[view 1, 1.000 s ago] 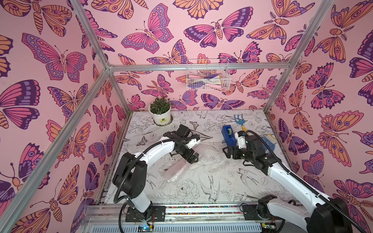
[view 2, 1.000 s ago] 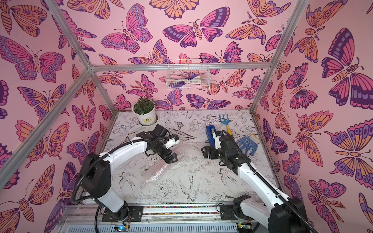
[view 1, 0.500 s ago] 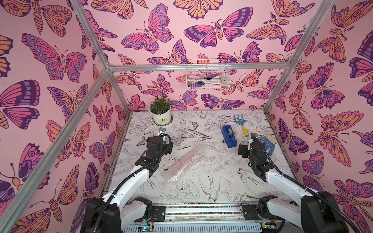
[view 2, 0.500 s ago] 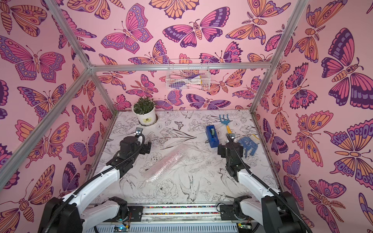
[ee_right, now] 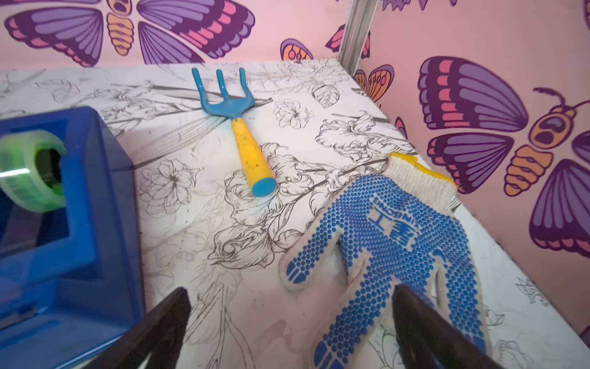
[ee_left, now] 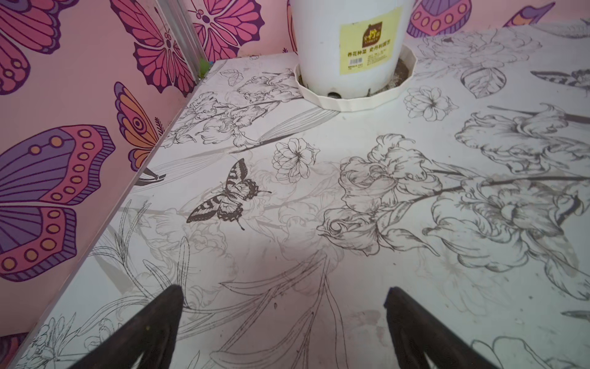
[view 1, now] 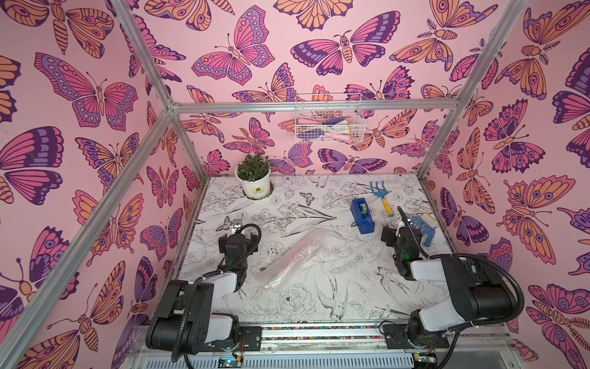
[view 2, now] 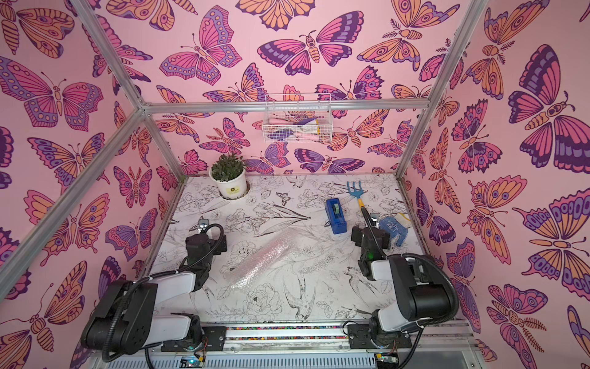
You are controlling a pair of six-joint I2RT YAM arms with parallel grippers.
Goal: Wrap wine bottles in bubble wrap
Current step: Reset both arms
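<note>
Both claws stand wide and empty: the left claw (ee_left: 285, 297) over bare table (ee_left: 319, 255) at the left, the right claw (ee_right: 292, 292) above a glove (ee_right: 392, 242) beside the tape dispenser (ee_right: 64, 223) at the right. Between them the bubble wrap (view 1: 295, 263) lies rolled at mid-table. The bottle cannot be made out, probably inside. No tape shows on the roll, so it may spring loose, or the bottle may slide out an open end.

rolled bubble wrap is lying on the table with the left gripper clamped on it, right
No. The rolled bubble wrap lies on the table, but the left gripper is open and empty, apart from it, as the left wrist view shows.
</note>
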